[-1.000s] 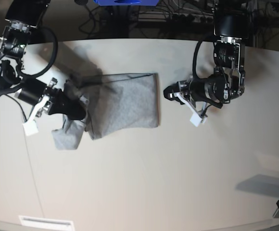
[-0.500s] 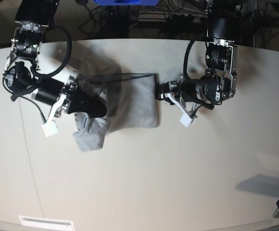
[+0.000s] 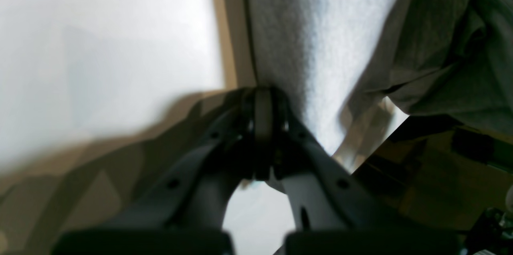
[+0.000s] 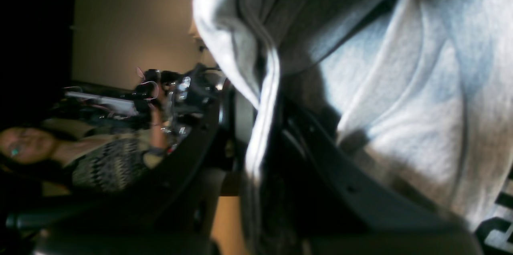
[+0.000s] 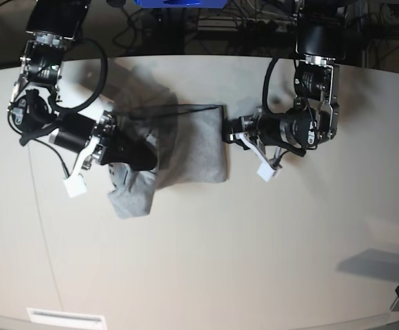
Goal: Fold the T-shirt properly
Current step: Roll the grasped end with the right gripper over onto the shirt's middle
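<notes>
Grey T-shirt (image 5: 192, 148) lying on the pale bench (image 5: 254, 240), partly folded, long axis running across the base view from left to right, straight folded edge toward the left arm's side, bunched end with a loose flap (image 5: 127, 196) hanging toward the near-left. Right fingers (image 5: 144, 157) clamped on a gathered fold of the cloth at that bunched end, lifting it off the bench. Left fingers (image 5: 230, 133) pressed together, tips right at the straight edge of the shirt; impossible to tell from above whether any cloth is pinched. Seen from the left wrist: fingers (image 3: 262, 106) closed tight, the shirt's hem (image 3: 250, 38) running away from the tips, bare bench to one side. Seen from the right wrist only: cloth (image 4: 400, 86) edge pinched between the fingers, which show on either side of it, with a bit of black lettering (image 4: 497, 223) at the corner and a person (image 4: 60, 154) beyond the bench. Cables and dark gear (image 5: 241, 24) behind the far edge.
</notes>
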Robot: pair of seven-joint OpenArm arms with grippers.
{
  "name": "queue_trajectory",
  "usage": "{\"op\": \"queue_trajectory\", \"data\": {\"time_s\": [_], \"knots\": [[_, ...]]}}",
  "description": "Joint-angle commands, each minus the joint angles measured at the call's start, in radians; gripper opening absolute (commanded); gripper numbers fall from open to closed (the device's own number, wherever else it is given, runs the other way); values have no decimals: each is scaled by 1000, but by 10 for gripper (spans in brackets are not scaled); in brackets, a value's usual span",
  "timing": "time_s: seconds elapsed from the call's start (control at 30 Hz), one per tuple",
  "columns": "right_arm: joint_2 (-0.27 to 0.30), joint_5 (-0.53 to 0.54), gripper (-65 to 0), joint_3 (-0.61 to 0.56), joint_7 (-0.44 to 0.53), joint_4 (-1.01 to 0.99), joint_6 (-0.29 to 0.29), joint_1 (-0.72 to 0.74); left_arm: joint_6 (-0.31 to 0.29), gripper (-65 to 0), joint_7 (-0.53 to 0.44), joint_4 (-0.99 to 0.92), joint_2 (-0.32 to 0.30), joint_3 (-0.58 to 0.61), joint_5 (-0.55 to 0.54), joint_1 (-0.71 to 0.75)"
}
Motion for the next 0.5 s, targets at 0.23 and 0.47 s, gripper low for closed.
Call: {"op": "queue_trajectory", "data": {"time_s": [0.23, 0.47], "knots": [[1, -13, -643, 0, 9, 12, -1, 16, 12, -650, 13, 8, -12, 1, 38, -4], [2, -34, -641, -55, 9, 11, -71, 13, 12, -650, 13, 8, -12, 1, 38, -7]]}}
